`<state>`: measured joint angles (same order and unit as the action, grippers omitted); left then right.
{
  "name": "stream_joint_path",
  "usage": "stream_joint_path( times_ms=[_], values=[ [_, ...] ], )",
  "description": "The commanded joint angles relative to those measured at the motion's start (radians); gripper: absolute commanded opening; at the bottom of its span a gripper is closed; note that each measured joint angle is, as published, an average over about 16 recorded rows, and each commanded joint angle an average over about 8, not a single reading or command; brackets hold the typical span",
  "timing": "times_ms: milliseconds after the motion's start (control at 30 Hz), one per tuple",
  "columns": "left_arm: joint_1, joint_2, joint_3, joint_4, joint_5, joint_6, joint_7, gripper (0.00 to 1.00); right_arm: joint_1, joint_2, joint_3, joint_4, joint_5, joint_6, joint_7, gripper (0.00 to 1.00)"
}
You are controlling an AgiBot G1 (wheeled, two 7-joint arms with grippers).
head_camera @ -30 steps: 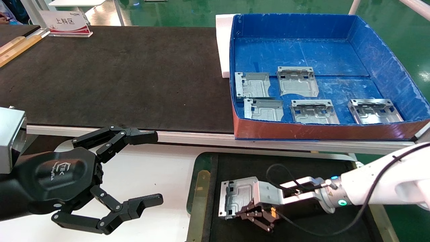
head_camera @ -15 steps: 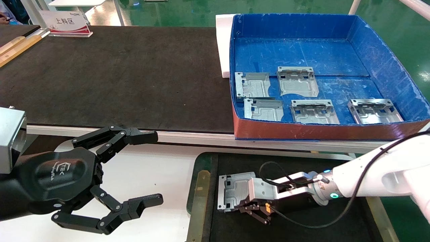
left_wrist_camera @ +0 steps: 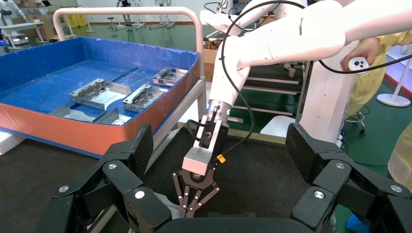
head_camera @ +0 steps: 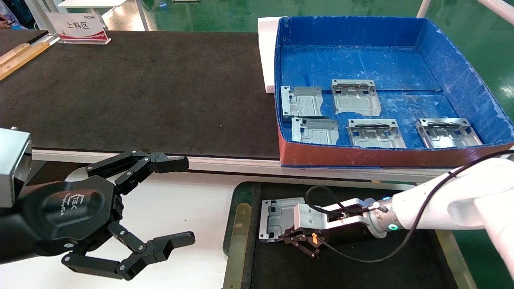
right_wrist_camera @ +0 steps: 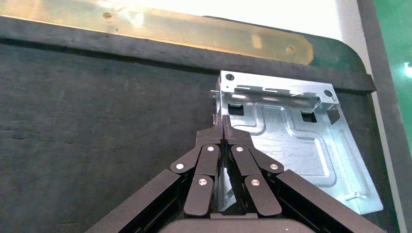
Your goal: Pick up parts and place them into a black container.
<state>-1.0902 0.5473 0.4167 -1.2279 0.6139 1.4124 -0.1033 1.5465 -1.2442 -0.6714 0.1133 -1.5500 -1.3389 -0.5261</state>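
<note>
My right gripper (head_camera: 286, 239) is shut on the side edge of a silver-grey part (head_camera: 278, 218). It holds the part low over the black container (head_camera: 237, 224), near the container's left rim. In the right wrist view the fingers (right_wrist_camera: 222, 127) pinch the part's (right_wrist_camera: 291, 141) bent edge, and the part lies nearly flat by the olive rim (right_wrist_camera: 170, 25). I cannot tell if it touches the felt floor. My left gripper (head_camera: 188, 200) is open and empty at the lower left, over the white surface. Several more parts (head_camera: 302, 101) lie in the blue box.
The blue box with a red front wall (head_camera: 385, 155) stands on the long black mat-covered table (head_camera: 140, 92), behind the container. A white foam block (head_camera: 266, 52) sits at the box's left side. A sign stand (head_camera: 78, 28) is at the far left.
My right gripper has carried the part to the left and a little farther from me, lower over the black container. The left arm has not moved.
</note>
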Motion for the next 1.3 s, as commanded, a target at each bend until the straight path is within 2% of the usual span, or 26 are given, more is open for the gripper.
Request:
stream_joint_path(
  times_ms=[33, 133, 167, 367, 400, 433, 800, 1167, 1300],
  values=[
    [0.000, 0.000, 0.000, 0.000, 0.000, 0.000, 0.000, 1.00, 0.002, -0.003, 0.001, -0.013, 0.001, 0.005, -0.007, 0.00],
    [0.000, 0.000, 0.000, 0.000, 0.000, 0.000, 0.000, 1.00, 0.005, -0.007, 0.001, -0.027, 0.001, 0.008, -0.015, 0.03],
    [0.000, 0.000, 0.000, 0.000, 0.000, 0.000, 0.000, 1.00, 0.006, -0.008, 0.002, -0.031, 0.002, 0.008, -0.017, 0.12],
    [0.000, 0.000, 0.000, 0.000, 0.000, 0.000, 0.000, 1.00, 0.012, -0.012, 0.005, -0.053, 0.006, 0.010, -0.032, 0.87],
    [0.000, 0.000, 0.000, 0.000, 0.000, 0.000, 0.000, 1.00, 0.012, -0.013, 0.005, -0.056, 0.007, 0.011, -0.034, 0.97],
    [0.000, 0.000, 0.000, 0.000, 0.000, 0.000, 0.000, 1.00, 0.013, -0.013, 0.005, -0.059, 0.007, 0.011, -0.036, 1.00],
    [0.000, 0.000, 0.000, 0.000, 0.000, 0.000, 0.000, 1.00, 0.030, -0.012, 0.009, -0.078, 0.013, -0.007, -0.058, 1.00],
    [0.000, 0.000, 0.000, 0.000, 0.000, 0.000, 0.000, 1.00, 0.086, 0.038, 0.023, -0.041, 0.037, -0.204, -0.125, 1.00],
    [0.000, 0.000, 0.000, 0.000, 0.000, 0.000, 0.000, 1.00, 0.096, 0.053, 0.029, -0.005, 0.064, -0.254, -0.150, 1.00]
  ],
)
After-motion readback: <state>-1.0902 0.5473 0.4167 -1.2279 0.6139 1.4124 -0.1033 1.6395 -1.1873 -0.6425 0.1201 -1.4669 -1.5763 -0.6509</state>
